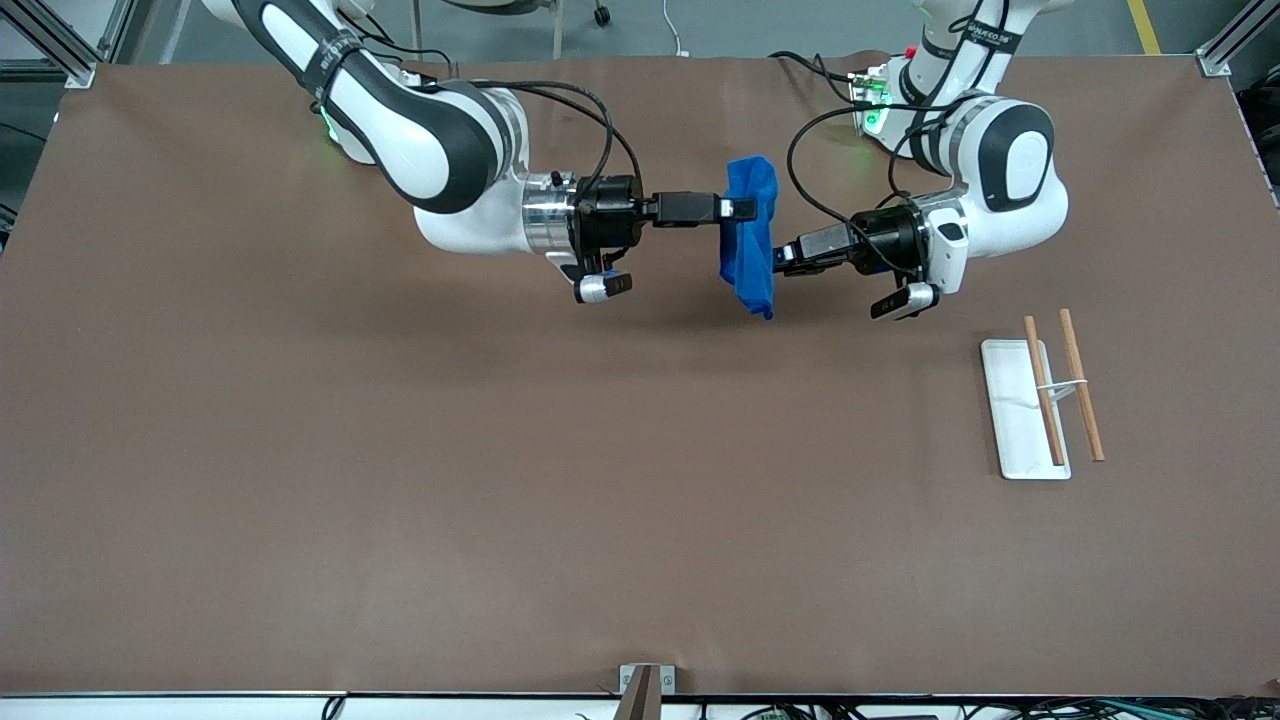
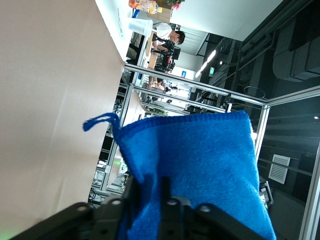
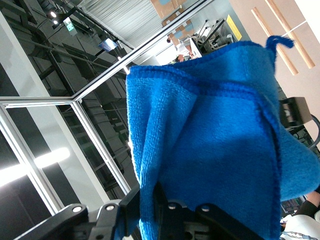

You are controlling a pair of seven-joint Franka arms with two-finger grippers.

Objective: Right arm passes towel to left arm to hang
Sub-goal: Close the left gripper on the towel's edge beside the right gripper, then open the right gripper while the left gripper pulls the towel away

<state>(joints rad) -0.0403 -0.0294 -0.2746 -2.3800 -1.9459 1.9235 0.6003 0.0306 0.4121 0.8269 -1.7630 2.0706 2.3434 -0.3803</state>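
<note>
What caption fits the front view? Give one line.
The right gripper clamps the towel and the left closes on it above the table.

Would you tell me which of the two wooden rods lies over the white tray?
The wooden rod toward the right arm's end lies over the white tray; the other rod lies beside the tray.

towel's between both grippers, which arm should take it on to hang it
Left. The left gripper is closing on the towel and its arm is at the rack's end of the table; the right gripper then need only release.
</note>
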